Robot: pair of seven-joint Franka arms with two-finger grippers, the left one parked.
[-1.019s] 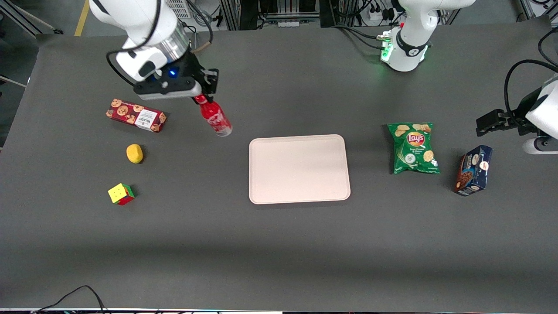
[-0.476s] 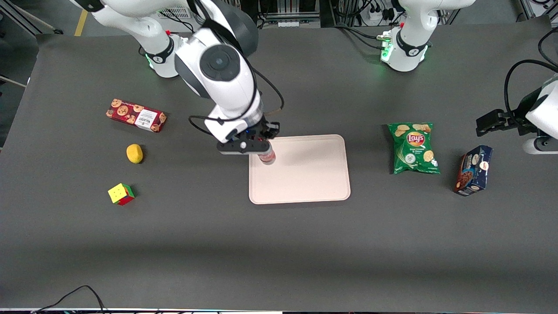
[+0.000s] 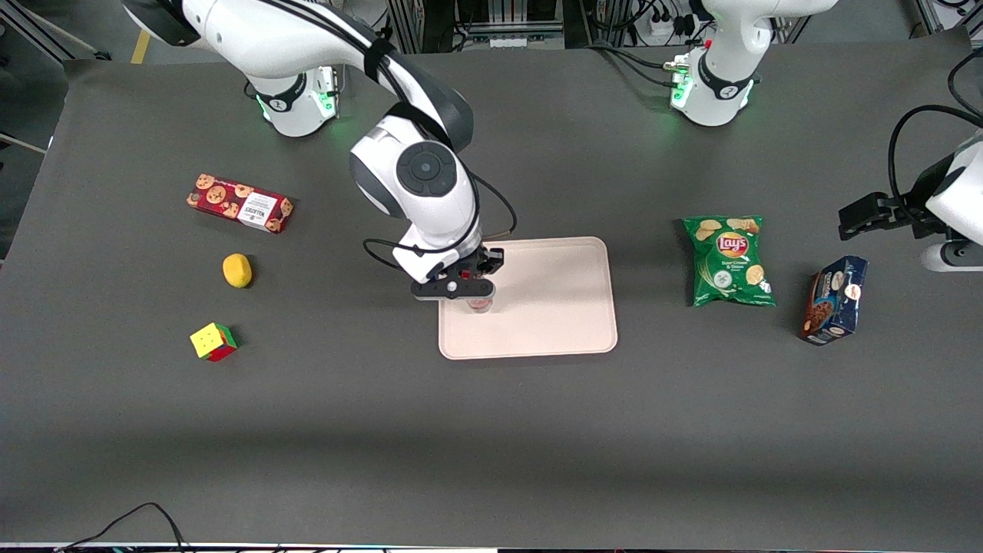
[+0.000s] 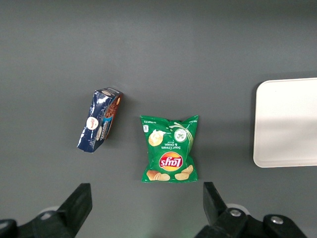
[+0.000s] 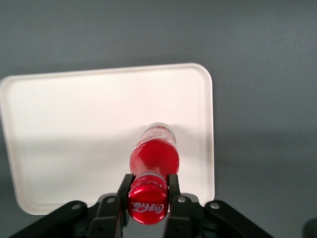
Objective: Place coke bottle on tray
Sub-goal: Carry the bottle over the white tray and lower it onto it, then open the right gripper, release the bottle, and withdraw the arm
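Nearest the front camera, toward the working arm's end of the table [image 3: 491, 445], sits a colour cube [image 3: 213, 342], with a lemon [image 3: 237, 270] a little farther back and a red cookie box [image 3: 239, 203] farther still. Around the middle lies the tray [image 3: 553, 307], pale and flat. The gripper [image 3: 465, 289] hangs over the part of the tray nearest the working arm's end, its jaws closed on the neck of the coke bottle [image 5: 153, 153] just under the red cap. The bottle stands upright below the fingers [image 5: 173, 187], its clear base over the tray surface; whether it touches cannot be told. In the front view only the bottle's base [image 3: 479, 306] shows under the gripper. Toward the parked arm's end lie a green chip bag [image 3: 728, 261] and a dark blue box [image 3: 835, 299]
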